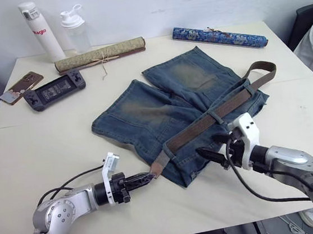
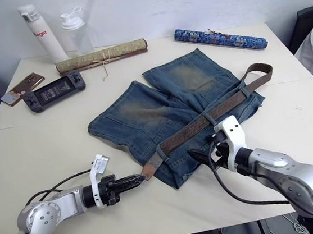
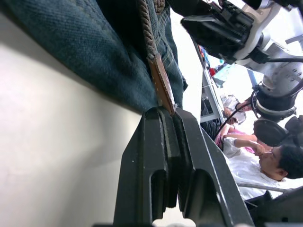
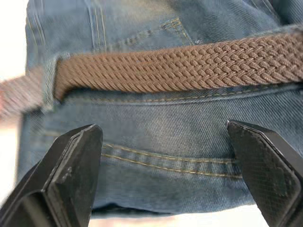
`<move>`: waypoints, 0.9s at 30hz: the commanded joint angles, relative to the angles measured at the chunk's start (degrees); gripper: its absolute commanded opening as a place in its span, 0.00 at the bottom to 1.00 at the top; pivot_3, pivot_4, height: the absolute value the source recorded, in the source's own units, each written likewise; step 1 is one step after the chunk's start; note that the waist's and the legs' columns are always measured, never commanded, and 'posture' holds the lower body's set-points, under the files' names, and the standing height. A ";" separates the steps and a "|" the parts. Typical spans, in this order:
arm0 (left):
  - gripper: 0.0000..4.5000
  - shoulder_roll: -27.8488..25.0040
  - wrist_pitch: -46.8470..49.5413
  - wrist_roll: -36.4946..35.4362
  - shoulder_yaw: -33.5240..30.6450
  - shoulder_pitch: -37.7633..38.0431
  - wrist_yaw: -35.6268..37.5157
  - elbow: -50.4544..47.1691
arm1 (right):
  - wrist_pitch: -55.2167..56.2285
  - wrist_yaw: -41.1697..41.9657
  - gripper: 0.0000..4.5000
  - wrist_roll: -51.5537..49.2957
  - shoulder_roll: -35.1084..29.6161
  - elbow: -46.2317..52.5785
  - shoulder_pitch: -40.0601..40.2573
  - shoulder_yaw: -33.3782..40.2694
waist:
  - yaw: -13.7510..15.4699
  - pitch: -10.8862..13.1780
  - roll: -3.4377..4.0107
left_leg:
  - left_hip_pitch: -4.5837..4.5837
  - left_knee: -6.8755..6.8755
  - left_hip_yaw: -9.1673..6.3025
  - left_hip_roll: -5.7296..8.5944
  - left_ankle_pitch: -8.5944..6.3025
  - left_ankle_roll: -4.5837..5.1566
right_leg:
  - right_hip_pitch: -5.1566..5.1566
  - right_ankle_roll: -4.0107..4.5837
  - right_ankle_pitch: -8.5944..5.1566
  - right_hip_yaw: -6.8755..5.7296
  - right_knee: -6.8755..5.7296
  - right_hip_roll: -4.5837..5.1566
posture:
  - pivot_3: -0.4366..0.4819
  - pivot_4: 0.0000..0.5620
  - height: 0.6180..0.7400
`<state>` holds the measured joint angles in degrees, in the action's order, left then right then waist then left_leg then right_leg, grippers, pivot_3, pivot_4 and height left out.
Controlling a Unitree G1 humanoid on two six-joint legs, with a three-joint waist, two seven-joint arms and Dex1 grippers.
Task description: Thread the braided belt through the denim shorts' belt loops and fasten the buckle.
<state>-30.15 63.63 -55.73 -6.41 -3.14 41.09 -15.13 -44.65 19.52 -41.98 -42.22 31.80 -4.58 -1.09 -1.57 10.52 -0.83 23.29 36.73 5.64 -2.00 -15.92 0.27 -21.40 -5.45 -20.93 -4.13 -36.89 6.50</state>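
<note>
From the head camera's left eye, the denim shorts (image 1: pixel 184 111) lay spread near the middle of the white table (image 1: pixel 52 146), waistband toward the robot. The braided belt (image 1: pixel 213 119) ran along that waistband under at least two belt loops (image 1: pixel 217 117), its far end curling off past the shorts' right edge. The buckle could not be made out. The left gripper (image 1: pixel 146 177) lay low on the table, pinched on the belt's tan leather tip (image 1: pixel 158 167) at the near corner of the shorts. The right gripper (image 1: pixel 205 155) hovered just over the waistband, its fingers spread.

The right eye gave the same layout: an olive scroll (image 2: pixel 101 56), a blue patterned scroll (image 2: pixel 219 38), a handheld game console (image 2: pixel 53 92), a phone (image 2: pixel 21 87) and two bottles (image 2: pixel 59 32) stood at the far edge.

In the left wrist view, the black fingers (image 3: pixel 156 156) were together, clamped on the very end of the leather tip, with little of it inside the grip.

In the right wrist view, the fingertips (image 4: pixel 75 161) stood wide apart over denim, the woven strap passing through a loop just beyond them.

The likely trouble was slippage: so shallow a pinch could let the tip pull free if the strap dragged in a loop. With nothing pinning the shorts, a pull might also bunch the cloth or drag the whole garment along the table.
</note>
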 commanded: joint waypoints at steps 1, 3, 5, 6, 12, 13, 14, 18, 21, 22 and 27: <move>0.00 -1.38 -1.05 1.12 -0.35 1.14 1.00 0.22 | 2.82 0.79 0.87 5.31 0.93 -0.44 0.29 -1.78 | 0.05 0.00 0.00 | 0.00 0.00 0.00 0.00 0.00 -0.01 | 0.00 0.00 0.00 0.00 0.00 0.00 | 0.48 0.27 0.82; 0.00 -1.47 -1.23 1.04 -0.56 1.03 1.09 0.35 | 3.29 1.12 0.72 6.52 1.91 -1.12 0.82 -1.81 | 0.10 0.01 -0.01 | 0.00 0.00 -0.01 0.00 0.01 -0.01 | 0.00 0.00 0.00 0.00 0.00 0.00 | 0.48 0.27 0.82; 0.00 -1.44 -1.43 1.16 -0.55 0.98 1.17 0.36 | 3.34 1.75 0.51 6.65 2.96 -1.14 1.25 -1.18 | 0.10 0.01 -0.02 | 0.00 0.01 -0.02 0.00 0.01 -0.01 | 0.02 0.00 0.00 -0.01 0.00 0.00 | 0.48 0.27 0.82; 0.00 -1.42 -1.55 1.22 -0.58 0.99 1.21 0.43 | 3.33 1.88 0.38 7.04 3.32 -1.14 1.17 -0.97 | 0.10 0.01 -0.02 | 0.00 0.01 -0.04 0.00 0.01 -0.01 | 0.02 0.00 0.00 -0.01 0.00 0.00 | 0.48 0.27 0.82; 0.00 -1.06 -2.45 1.90 -0.07 1.58 1.33 0.02 | -0.84 1.53 0.00 10.54 3.69 -3.95 0.53 -3.42 | 0.10 0.01 -0.02 | 0.00 0.01 -0.05 0.00 0.02 -0.01 | 0.03 0.00 0.00 -0.02 -0.01 0.01 | 0.48 0.27 0.82; 0.00 -1.26 -2.60 1.86 -0.26 1.95 1.57 -0.13 | -2.53 0.78 0.00 10.53 4.30 -4.58 0.34 -3.97 | 0.09 0.01 -0.01 | 0.00 0.01 -0.05 0.00 0.01 0.00 | 0.03 0.00 0.00 -0.02 -0.01 0.01 | 0.48 0.27 0.82; 0.00 -2.37 -2.90 1.91 -0.93 2.72 2.65 -0.01 | -3.52 0.22 0.00 10.94 5.00 -5.00 0.13 -4.98 | 0.03 0.00 -0.02 | 0.00 0.01 -0.05 0.00 0.01 0.00 | 0.03 0.00 0.00 -0.02 -0.01 0.01 | 0.48 0.27 0.82; 0.00 -8.11 -5.50 3.73 -2.67 5.23 8.26 2.34 | -5.65 -0.39 0.00 12.52 6.86 -5.13 -0.73 -6.94 | -0.39 -0.17 -0.31 | -0.13 -0.08 -0.07 -0.07 0.03 -0.06 | 0.08 0.06 -0.03 -0.02 -0.02 0.00 | 0.48 0.27 0.82; 0.00 -16.47 -13.92 10.32 -2.33 8.30 17.45 7.94 | -6.36 -0.43 0.00 13.01 8.64 -5.36 -1.85 -7.05 | -0.70 -0.26 -0.44 | -0.26 -0.31 -0.04 -0.09 0.09 -0.16 | 0.07 0.19 -0.07 -0.01 0.00 -0.01 | 0.48 0.27 0.82; 0.00 -19.52 -17.36 12.88 -2.00 9.17 20.76 10.32 | -6.69 -0.43 0.00 13.11 9.19 -5.44 -2.23 -7.07 | -0.79 -0.26 -0.44 | -0.30 -0.43 -0.04 -0.12 0.11 -0.19 | 0.03 0.31 -0.09 -0.02 -0.01 -0.01 | 0.48 0.27 0.82; 0.00 -29.97 -30.03 21.03 -2.71 9.69 33.27 24.66 | -7.45 0.12 0.00 14.26 10.35 -5.90 -3.30 -7.64 | -1.20 -0.28 -0.41 | -0.40 -0.80 -0.12 -0.25 0.10 -0.23 | -0.11 0.82 -0.27 -0.16 -0.08 -0.01 | 0.48 0.27 0.82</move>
<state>-57.91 37.06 -39.14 -8.00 5.95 71.75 4.17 -50.00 19.60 -29.10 -32.13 28.18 -8.71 -6.61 -2.77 10.24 -1.24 22.88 35.89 5.48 -2.28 -15.83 -0.01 -21.53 -4.54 -21.25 -4.34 -37.00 6.48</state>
